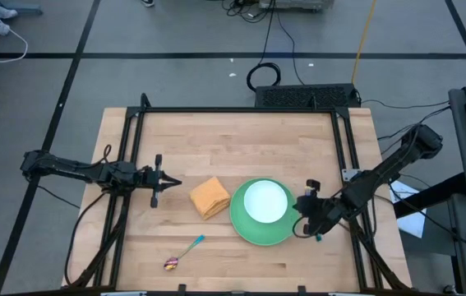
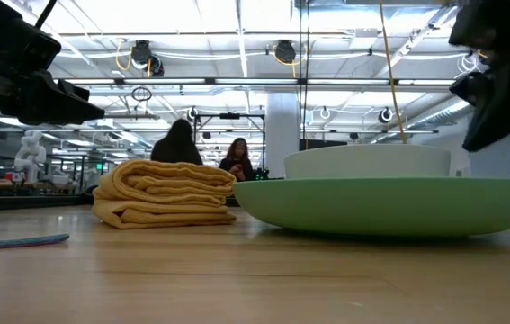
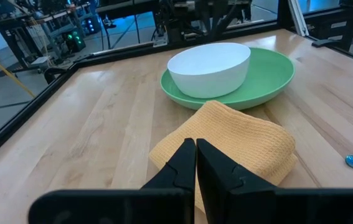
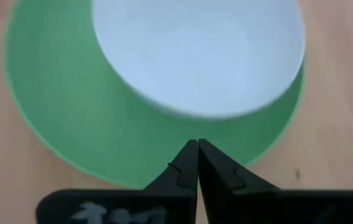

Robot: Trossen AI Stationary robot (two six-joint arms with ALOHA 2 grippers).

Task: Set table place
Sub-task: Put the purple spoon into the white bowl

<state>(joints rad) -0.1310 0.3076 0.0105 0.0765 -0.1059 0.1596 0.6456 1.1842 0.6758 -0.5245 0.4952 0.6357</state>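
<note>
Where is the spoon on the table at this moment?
In the high view the spoon lies alone near the table's front edge, left of centre, below the napkin and left of the plate.

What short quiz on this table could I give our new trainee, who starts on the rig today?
1. True or false: the white bowl sits in the green plate.
2. What lies between the left tool and the plate?
3. Pick one: the spoon is A) in the bowl, B) on the bare table near its front edge.

Key: 1 true. 2 the orange napkin. 3 B.
</note>
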